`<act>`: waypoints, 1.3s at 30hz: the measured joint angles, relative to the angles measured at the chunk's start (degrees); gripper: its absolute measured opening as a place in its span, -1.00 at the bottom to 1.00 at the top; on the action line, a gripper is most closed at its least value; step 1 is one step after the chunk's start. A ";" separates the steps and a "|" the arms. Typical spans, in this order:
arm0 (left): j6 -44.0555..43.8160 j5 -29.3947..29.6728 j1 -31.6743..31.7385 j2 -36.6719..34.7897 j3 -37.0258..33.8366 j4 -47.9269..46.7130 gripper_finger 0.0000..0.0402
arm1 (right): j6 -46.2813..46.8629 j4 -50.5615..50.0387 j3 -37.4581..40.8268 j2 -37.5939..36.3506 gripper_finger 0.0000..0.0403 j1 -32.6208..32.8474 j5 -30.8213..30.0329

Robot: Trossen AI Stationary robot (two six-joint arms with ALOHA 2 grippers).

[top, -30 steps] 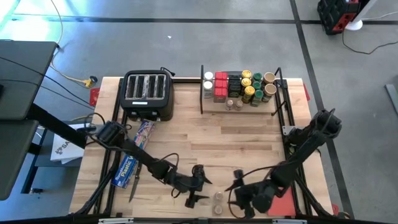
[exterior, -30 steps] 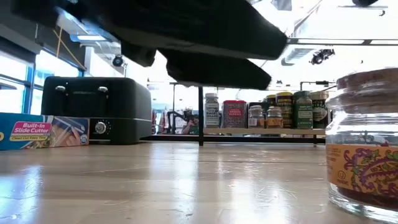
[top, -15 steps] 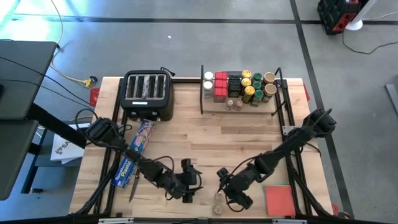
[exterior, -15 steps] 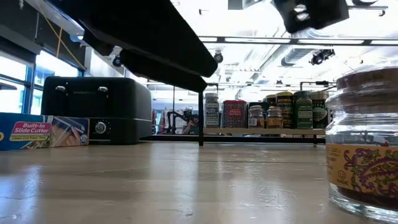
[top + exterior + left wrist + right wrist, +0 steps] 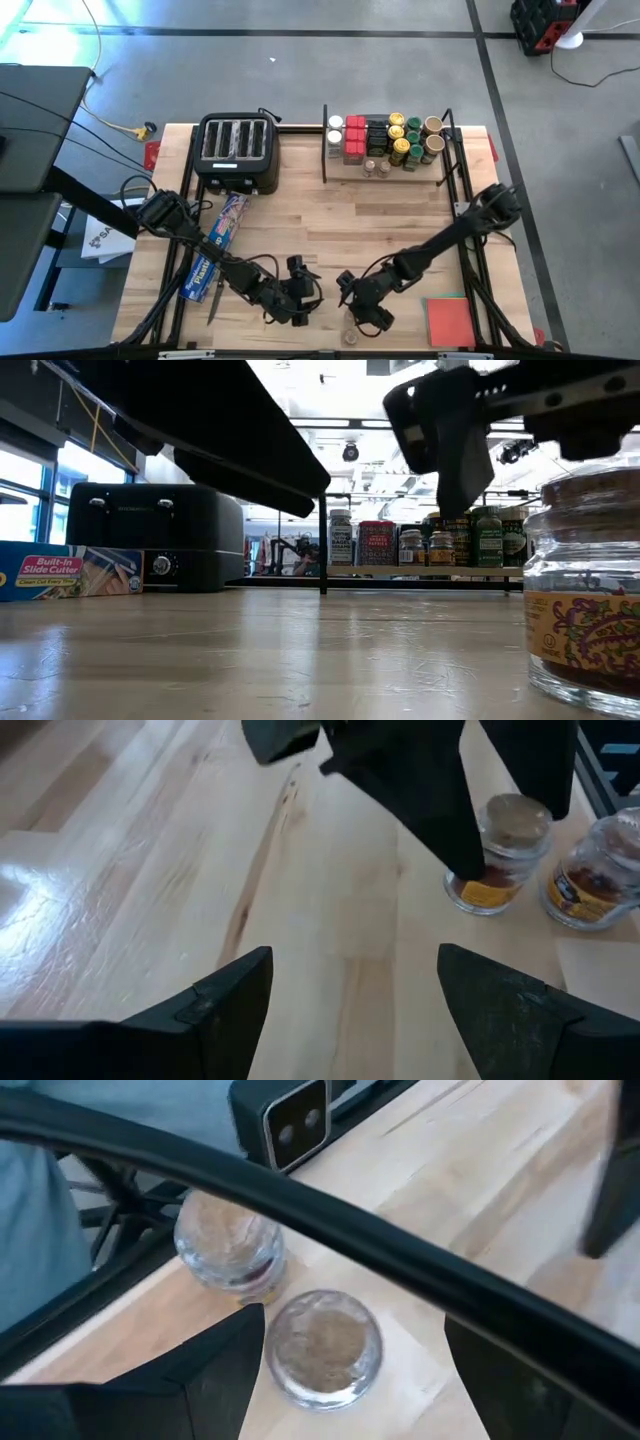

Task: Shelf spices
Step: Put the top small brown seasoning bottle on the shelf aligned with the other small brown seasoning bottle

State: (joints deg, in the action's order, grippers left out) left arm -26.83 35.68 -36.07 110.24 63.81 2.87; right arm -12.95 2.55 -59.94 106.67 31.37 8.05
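1. The light-wood board shelf with thin black rod end frames [image 5: 385,172] stands at the far side of the butcher-block wooden table [image 5: 380,230], to the right of the black four-slot toaster [image 5: 238,150].
2. On the shelf, a cluster of spice containers [image 5: 385,140] stands packed together: white-lidded jars at its left end, red rectangular tins beside them, black boxes in the middle, and yellow-, green- and tan-lidded round jars toward its right end, with tiny clear jars along the front edge.
3. Two small clear glass jars with tan lids are off the shelf, at the near edge of the table: one [image 5: 322,1348] lies just ahead of the right gripper, the other [image 5: 230,1245] stands just beside it, closer to the table's edge.
4. The right gripper [image 5: 360,308] hangs over the near-centre of the table with its jaws spread wide, the nearer jar showing between its two dark fingers [image 5: 215,1375] in the right wrist view.
5. The left gripper [image 5: 300,285] is near it, to its left, also with jaws open and holding nothing; both jars show beyond it in the left wrist view.
6. A long blue plastic-wrap box [image 5: 212,252] lies on the table's left part under the left arm, and a flat red square pad [image 5: 447,322] lies at the near right corner.
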 joint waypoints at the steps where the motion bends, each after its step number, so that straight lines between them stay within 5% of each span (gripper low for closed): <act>1: 0.00 0.05 0.02 0.00 0.00 -0.11 0.39 | -0.40 0.02 0.00 0.27 0.51 -0.24 0.55; 7: -0.13 1.01 0.02 0.00 0.00 -0.08 0.39 | -0.95 0.54 0.00 1.36 0.43 -1.05 3.74; 20: -1.55 1.05 0.04 0.00 0.00 -0.08 0.39 | -1.02 1.50 -0.02 1.36 -0.22 -1.02 3.78; 39: -2.08 1.02 -0.07 0.00 0.00 -0.55 0.39 | 1.53 -10.91 -0.17 -2.55 -0.27 -7.59 -7.48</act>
State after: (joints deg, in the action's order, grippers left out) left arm -28.91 36.70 -36.14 110.24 63.81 2.33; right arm -11.42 -8.36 -60.11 104.12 23.79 0.57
